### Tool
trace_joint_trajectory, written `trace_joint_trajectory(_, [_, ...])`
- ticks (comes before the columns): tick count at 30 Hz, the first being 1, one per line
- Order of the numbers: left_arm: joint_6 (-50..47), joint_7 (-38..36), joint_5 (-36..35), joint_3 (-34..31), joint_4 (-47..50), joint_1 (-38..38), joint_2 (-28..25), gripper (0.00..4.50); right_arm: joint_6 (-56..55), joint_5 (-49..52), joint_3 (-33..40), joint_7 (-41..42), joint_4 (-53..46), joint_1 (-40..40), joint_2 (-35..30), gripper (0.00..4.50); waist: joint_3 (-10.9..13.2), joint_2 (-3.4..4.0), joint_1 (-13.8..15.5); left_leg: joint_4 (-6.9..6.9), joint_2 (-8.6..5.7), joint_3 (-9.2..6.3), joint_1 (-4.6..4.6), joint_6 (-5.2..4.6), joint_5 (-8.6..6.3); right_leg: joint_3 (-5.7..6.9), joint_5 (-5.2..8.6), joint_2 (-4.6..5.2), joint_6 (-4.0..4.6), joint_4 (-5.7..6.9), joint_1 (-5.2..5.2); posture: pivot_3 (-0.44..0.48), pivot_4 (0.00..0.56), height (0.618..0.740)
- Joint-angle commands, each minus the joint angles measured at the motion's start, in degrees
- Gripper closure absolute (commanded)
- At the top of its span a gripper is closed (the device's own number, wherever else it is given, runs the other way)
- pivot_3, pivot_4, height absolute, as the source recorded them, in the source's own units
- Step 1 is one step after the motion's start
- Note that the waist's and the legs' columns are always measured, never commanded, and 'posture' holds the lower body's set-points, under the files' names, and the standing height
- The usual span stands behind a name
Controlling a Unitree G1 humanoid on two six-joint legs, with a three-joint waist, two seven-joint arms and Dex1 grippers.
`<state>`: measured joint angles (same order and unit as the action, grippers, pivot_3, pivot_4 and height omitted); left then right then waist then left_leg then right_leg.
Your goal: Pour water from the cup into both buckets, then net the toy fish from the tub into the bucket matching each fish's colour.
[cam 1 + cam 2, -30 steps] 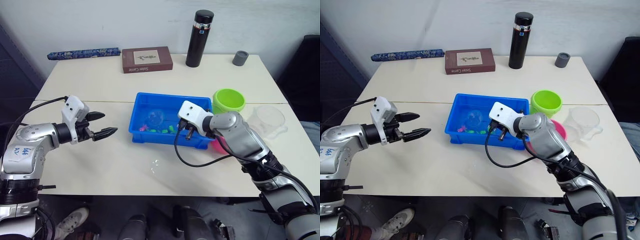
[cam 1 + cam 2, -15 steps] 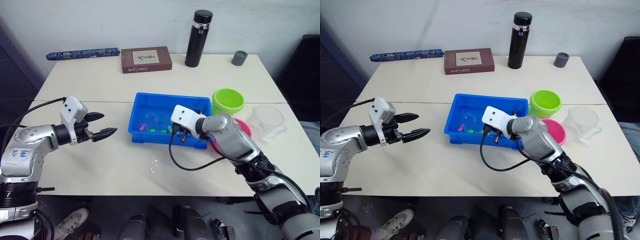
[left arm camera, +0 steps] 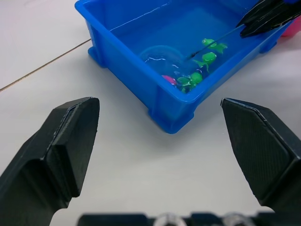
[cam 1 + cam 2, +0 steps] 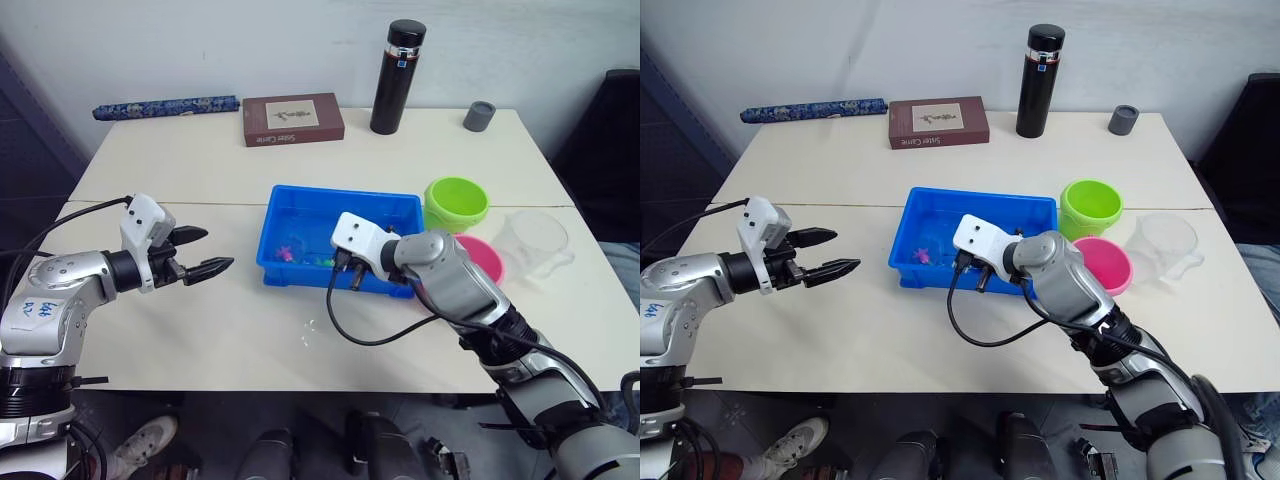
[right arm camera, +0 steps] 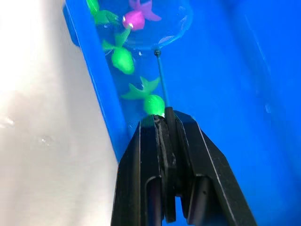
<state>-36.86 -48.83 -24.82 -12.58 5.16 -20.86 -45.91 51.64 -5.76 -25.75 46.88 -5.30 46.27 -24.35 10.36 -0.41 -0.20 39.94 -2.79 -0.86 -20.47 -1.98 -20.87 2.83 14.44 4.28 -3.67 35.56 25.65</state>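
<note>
Fingers of the right gripper point(image 5: 167, 123) are clamped tight on the thin dark stick of the net point(image 5: 160, 75), and the hoop sits down in the water of the tub point(image 4: 290, 200), toward the tub's 9 o'clock end. Inside that hoop lies a pink fish point(image 5: 136, 18), with green fish point(image 5: 123, 60) lined up along the tub's near wall just beside it. Over at 9 o'clock on the table point(image 4: 200, 330), the left gripper point(image 4: 196, 252) hangs above the surface with its two black fingers spread wide, gripping nothing, pointing across at the tub and well apart from it. Look toward 3 o'clock of the tub: the green bucket point(image 4: 457, 203) stands just beside the tub's far right corner, and the pink bucket point(image 4: 1103, 264) sits right behind the right forearm, near the tub's end. Further out at 3 o'clock stands the cup point(image 4: 540, 240), clear and upright, close to the pink bucket. Up at 12 o'clock, along the far edge, a black thermos point(image 4: 395, 77), a small grey cup point(image 4: 479, 115), a brown book point(image 4: 293, 119) and a long patterned roll point(image 4: 165, 105).
</note>
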Motion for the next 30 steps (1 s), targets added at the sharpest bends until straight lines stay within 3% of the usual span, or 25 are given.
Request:
trace_joint_trajectory(1, [0.22,0.00,-0.90,-1.36,1.82,-0.20,-0.88,0.05,4.85,3.32,3.96,1.07,-2.84,2.38,-0.13,4.50,0.00,0.00,0.00,0.00,0.00,0.00,0.00,0.00,0.00,0.00,0.00,0.00,0.00,0.00,0.00,0.000,0.150,0.739])
trace_joint_trajectory(8, [0.42,-0.39,-0.82,-0.83,1.19,-0.98,-0.77,0.05,9.99,7.01,6.60,1.08,-2.73,3.65,-2.54,4.50,0.00,0.01,0.00,-0.04,0.00,-0.01,0.00,0.00,0.00,0.00,0.00,0.01,0.01,-0.04,0.00,0.000,0.150,0.739])
trace_joint_trajectory(19, [4.00,-3.49,0.06,2.81,-1.14,-5.70,-0.02,0.05,7.64,9.87,11.26,1.29,-3.09,3.33,-9.16,4.50,0.01,0.01,0.06,-0.07,0.00,-0.01,-0.02,0.00,0.00,0.01,0.00,0.01,0.00,-0.08,0.01,0.000,0.150,0.739])
trace_joint_trajectory(30, [6.96,-6.96,-0.50,6.11,-1.11,-8.84,1.59,0.05,6.64,20.36,27.30,7.83,-12.73,-6.24,-24.11,4.50,0.01,0.01,0.32,-0.31,0.01,-0.03,-0.10,-0.01,0.00,0.06,-0.01,0.01,-0.01,-0.42,0.00,0.000,0.150,0.739])
